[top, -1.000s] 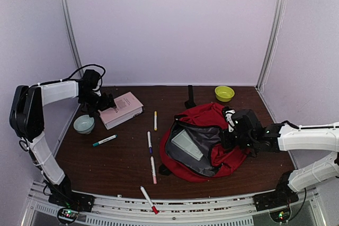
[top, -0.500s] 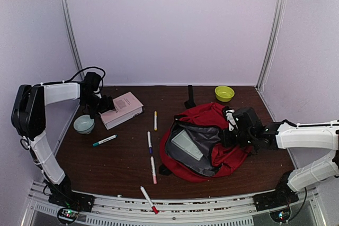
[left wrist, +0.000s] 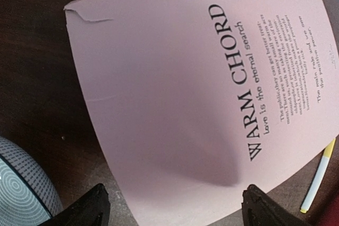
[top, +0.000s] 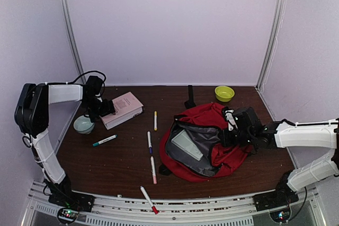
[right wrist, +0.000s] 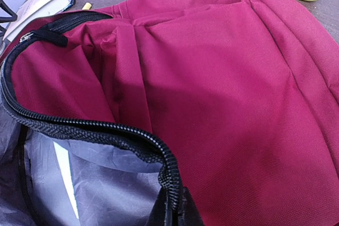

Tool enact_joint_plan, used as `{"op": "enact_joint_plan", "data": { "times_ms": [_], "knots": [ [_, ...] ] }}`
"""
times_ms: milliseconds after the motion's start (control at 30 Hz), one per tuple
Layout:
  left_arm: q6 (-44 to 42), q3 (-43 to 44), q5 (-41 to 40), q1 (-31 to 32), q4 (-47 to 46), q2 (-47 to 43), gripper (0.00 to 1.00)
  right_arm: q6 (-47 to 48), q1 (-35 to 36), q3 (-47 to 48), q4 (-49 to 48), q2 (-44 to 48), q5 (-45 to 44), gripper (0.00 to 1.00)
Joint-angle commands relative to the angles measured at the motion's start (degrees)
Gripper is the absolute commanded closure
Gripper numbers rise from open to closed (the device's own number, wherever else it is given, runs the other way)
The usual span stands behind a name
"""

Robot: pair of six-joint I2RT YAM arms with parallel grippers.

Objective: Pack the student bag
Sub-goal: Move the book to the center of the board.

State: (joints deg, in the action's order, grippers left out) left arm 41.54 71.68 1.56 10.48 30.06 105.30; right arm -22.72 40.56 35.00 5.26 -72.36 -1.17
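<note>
**A:** From above, how do the arms sit?

**B:** The left arm rises from its base, bends at the elbow by the left wall, and its forearm runs level toward the table's far left. The left gripper [top: 108, 108] is low at the near-left edge of a pink book [top: 125, 107], with a pale bowl [top: 83, 125] just beside it. The right arm comes in from the right, its forearm nearly level. The right gripper [top: 226, 133] is at the right rim of the student bag [top: 233, 157].

**A:** Where is the bag?

**B:** It lies unzipped on the table [top: 122, 162], right of centre, with its grey inside showing. A green bowl [top: 224, 93] sits behind it. Five markers [top: 150, 142] are scattered to its left.

**A:** And the left wrist view?

**B:** The two black fingertips [left wrist: 87, 210] stand wide apart at the bottom of the picture, one to either side of the book's near corner. The jaws are open and hold nothing. The cover reads "WARM CHORD".

**A:** The right wrist view?

**B:** Red fabric fills it. The black zip [right wrist: 106, 130] curves down to the bottom centre, where the fingers sit. The jaws are closed, pinching that zipped rim, with the grey lining [right wrist: 106, 183] below it.
</note>
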Motion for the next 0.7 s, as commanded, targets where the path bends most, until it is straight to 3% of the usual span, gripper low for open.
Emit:
{"op": "enact_joint_plan", "data": {
  "times_ms": [0, 367, 667],
  "knots": [
    [0.30, 3.23, -1.33, -0.25, -0.19, 2.79, 0.10, -0.04, -0.28, 1.23, -0.90, -0.41, 0.64, 1.00],
    [-0.77, 11.89, -0.74, -2.20, 1.39, 7.84, 0.08, -0.19, -0.48, 1.15, -0.88, -0.25, 0.66, 1.00],
    [-9.01, 11.52, 7.02, -0.88, -2.38, 7.98, 0.15, -0.04, -0.72, 1.28, -1.02, -0.73, 1.36, 1.00]
  ]
}}
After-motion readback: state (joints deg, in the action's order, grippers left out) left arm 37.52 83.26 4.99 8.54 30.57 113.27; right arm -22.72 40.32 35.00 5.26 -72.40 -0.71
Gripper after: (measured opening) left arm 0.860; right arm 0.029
